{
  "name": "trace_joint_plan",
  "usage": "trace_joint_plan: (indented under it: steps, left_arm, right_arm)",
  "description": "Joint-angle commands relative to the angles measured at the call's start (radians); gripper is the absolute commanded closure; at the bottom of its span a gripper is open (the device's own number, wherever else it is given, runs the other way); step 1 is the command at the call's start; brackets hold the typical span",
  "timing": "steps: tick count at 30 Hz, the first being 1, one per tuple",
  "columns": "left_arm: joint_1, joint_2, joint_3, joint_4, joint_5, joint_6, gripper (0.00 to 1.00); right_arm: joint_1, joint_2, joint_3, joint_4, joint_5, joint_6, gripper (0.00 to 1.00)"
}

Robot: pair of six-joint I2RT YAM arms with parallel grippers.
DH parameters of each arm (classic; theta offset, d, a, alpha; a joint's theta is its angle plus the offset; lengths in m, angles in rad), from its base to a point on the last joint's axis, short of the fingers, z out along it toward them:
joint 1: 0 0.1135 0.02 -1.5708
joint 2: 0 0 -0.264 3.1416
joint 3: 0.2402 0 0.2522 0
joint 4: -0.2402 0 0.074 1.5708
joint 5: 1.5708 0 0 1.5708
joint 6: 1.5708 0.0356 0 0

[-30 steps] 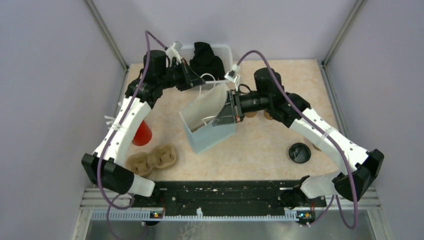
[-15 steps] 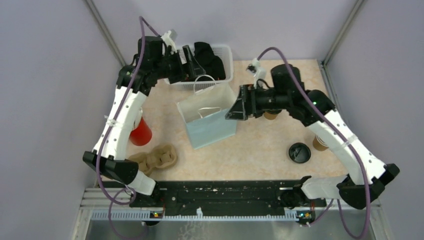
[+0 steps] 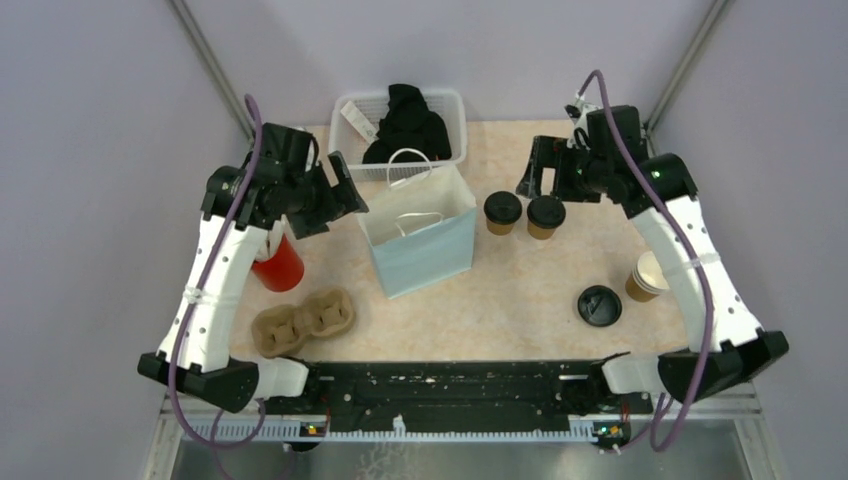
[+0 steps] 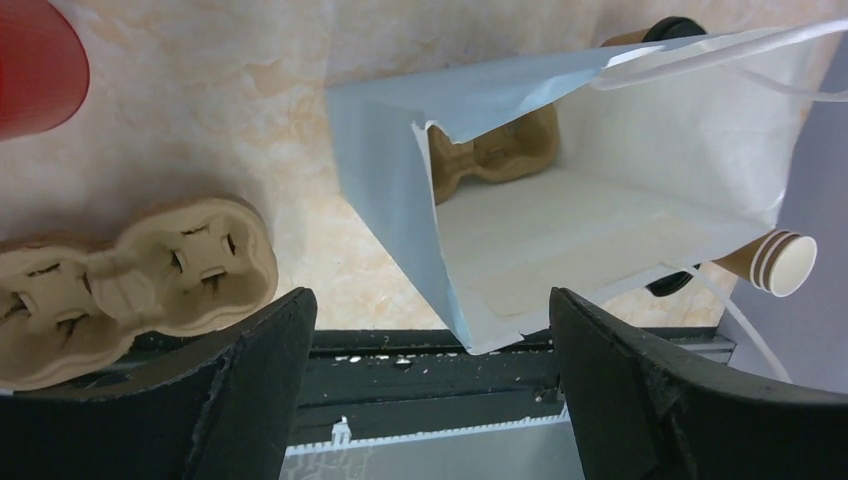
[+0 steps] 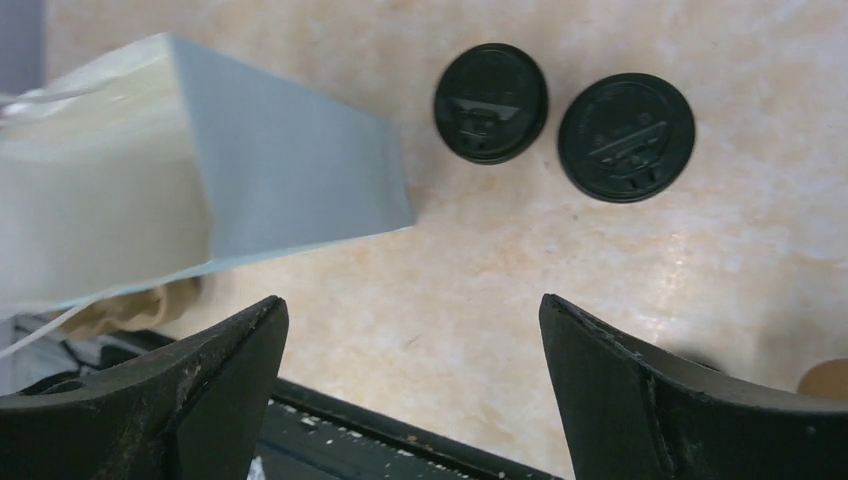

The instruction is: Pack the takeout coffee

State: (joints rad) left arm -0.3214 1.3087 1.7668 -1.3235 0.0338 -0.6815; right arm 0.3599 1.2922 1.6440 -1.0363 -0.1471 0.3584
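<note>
Arms [image 3: 215,270] held high either side of the blue bag [image 3: 425,245], both jaws wide open, empty

Two lidded cups [image 3: 503,212] stand beside the blue bag [image 3: 430,250] (apparently upright, open-topped).

A bag [image 3: 425,245] stands open at the middle of the tabletop [image 3: 520,290]. Inside it, against the bottom, lies a carrier [image 4: 495,150]. Behind the bag, at the far edge, sits a basket [image 3: 458,120] holding a bundle [image 3: 405,120]. Just right of the bag two lidded cups stand side by side: the first cup [image 3: 502,212] nearer the bag, the second cup [image 3: 546,216] beside it. Farther right and toward the front lies a loose lid [image 3: 599,305], with a cup stack [image 3: 648,277] just right of it. Left of the bag stands a lone cup [image 3: 283,268]. In front of that cup, a second carrier [image 3: 302,322] lies near the front edge.
</note>
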Motion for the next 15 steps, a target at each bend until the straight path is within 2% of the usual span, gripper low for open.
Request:
trace_joint_plan:
  steps: [1,11,15]
  left_arm:
    - [0.003,-0.019,-0.033,0.007,0.016,-0.028,0.08]
    - [0.003,-0.115,-0.156,0.115,0.101,0.030,0.04]
    - [0.002,-0.122,-0.160,0.140,0.112,0.045,0.02]
  right_arm:
    - [-0.023,0.126,0.018,-0.018,0.116,-0.103,0.04]
    - [-0.020,0.460,0.180,-0.017,0.025,-0.237,0.01]
    - [-0.004,0.573,0.248,-0.037,0.031,-0.263,0.01]
